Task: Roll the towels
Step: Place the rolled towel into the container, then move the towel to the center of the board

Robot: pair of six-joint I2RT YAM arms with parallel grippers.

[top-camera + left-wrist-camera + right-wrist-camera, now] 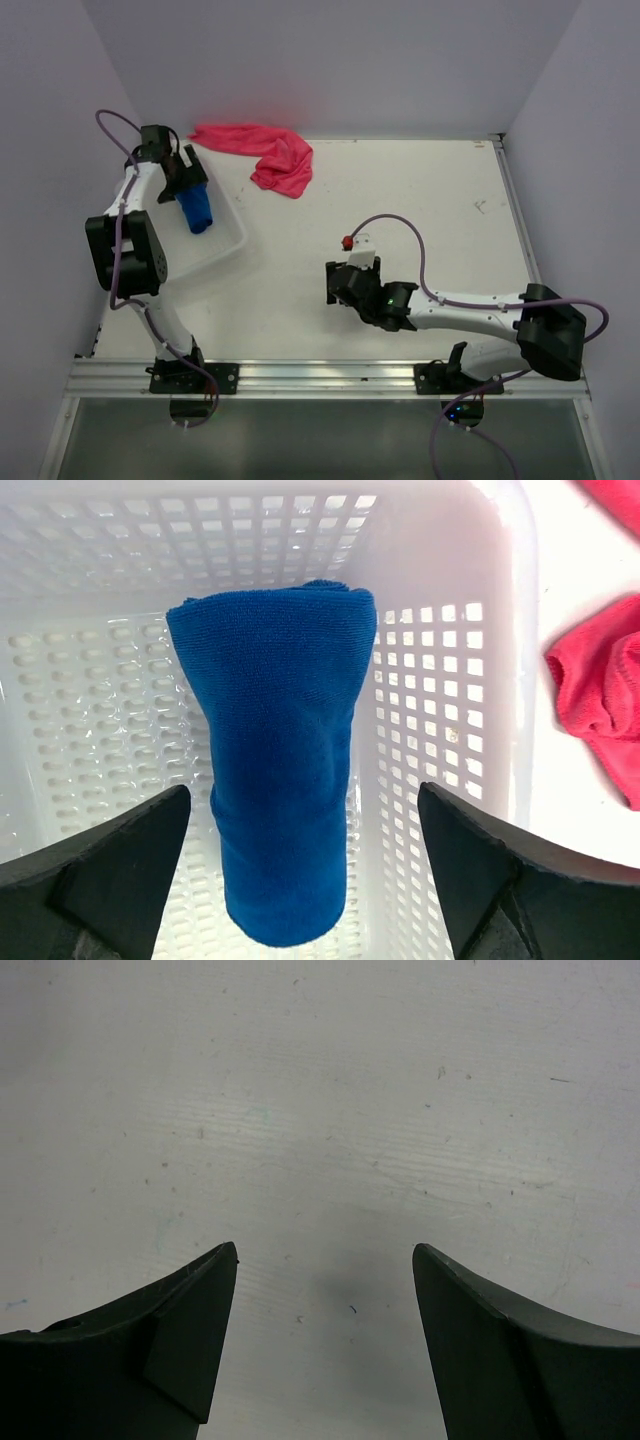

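Over the white basket (228, 238), the left gripper (302, 790) stands wide open astride the rolled blue towel (275, 780), which lies lengthwise away from it, clear of both jaws. Beyond the basket's far right corner, the pink towel (262, 152) lies crumpled along the table's (440, 220) back edge, nearer this arm. Mid-table, the right gripper (325, 1250) is open and empty. Folds hide the pink towel's corners.

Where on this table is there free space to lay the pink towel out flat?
The widest bare patch of table lies between the pink towel, the right table edge and the right gripper. A narrower strip runs between the basket and that gripper. The left corner is crowded: basket, blue towel, left gripper.
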